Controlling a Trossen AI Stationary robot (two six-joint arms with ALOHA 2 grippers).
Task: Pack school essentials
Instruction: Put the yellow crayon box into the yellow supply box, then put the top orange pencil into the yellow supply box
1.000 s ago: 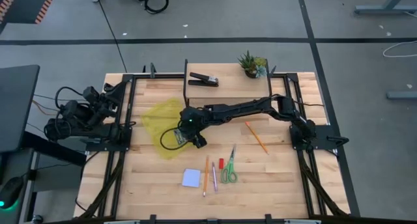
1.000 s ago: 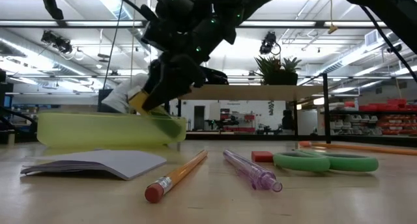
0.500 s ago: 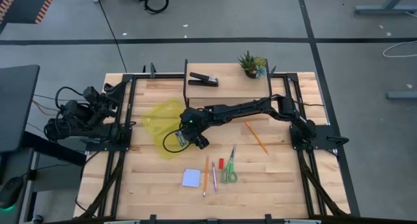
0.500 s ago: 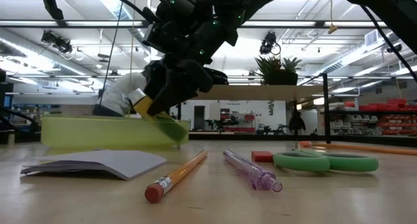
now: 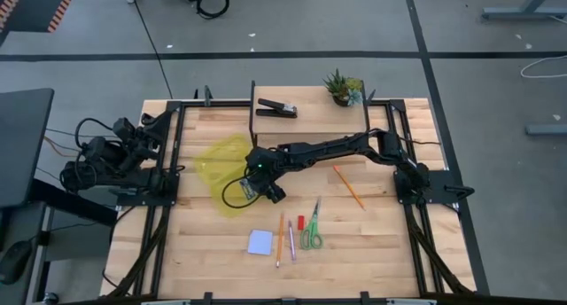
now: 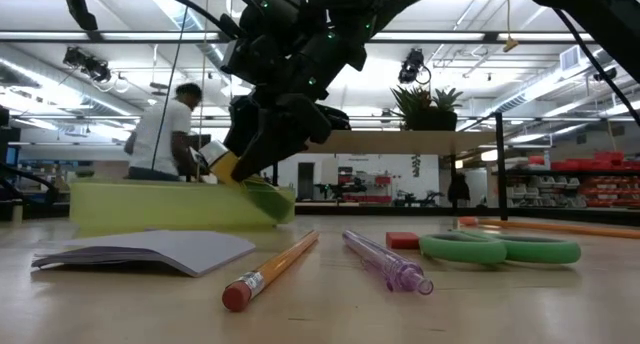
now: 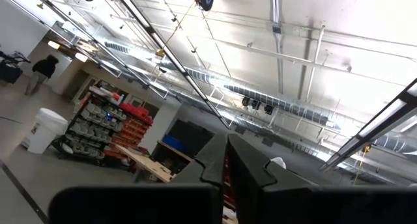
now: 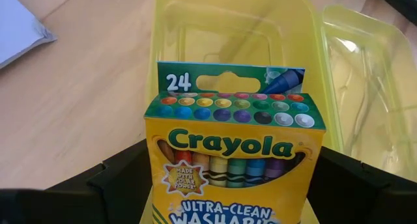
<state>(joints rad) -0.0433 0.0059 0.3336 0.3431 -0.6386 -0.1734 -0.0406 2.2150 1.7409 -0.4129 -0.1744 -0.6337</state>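
Note:
My right gripper (image 5: pixel 252 188) is shut on the yellow crayon box (image 8: pixel 234 159) and holds it at the near right part of the clear yellow-green case (image 5: pixel 221 163), which lies open on the table. In the low view the crayon box (image 6: pixel 222 164) slants down into the case (image 6: pixel 170 204). Near the front edge lie the pale blue notepad (image 5: pixel 260 242), an orange pencil (image 5: pixel 280 238), the pink pen (image 5: pixel 291 240), the red eraser (image 5: pixel 300 222) and the green scissors (image 5: pixel 311 230). A second pencil (image 5: pixel 348 187) lies farther right. My left gripper (image 7: pixel 227 165) is shut, parked off the table's left edge and pointing upward. My right gripper pinches the crayon box by its two narrow sides (image 8: pixel 151 178), near its bottom end, one finger (image 8: pixel 117 178) on each side. The fingers slant down from the table's right. The box is tilted, its flap end leading, inside the case's near right part (image 6: pixel 262 196); whether it touches I cannot tell.
A black stapler (image 5: pixel 276 108) and a small potted plant (image 5: pixel 342 87) stand at the far edge. Black frame rails (image 5: pixel 177 145) run along the left and right sides. A person (image 6: pixel 165 134) stands in the room behind the table.
My right gripper has stayed almost in place with the crayon box. In the low view the yellow-green case has slid a little toward the table's right. The person behind has straightened up.

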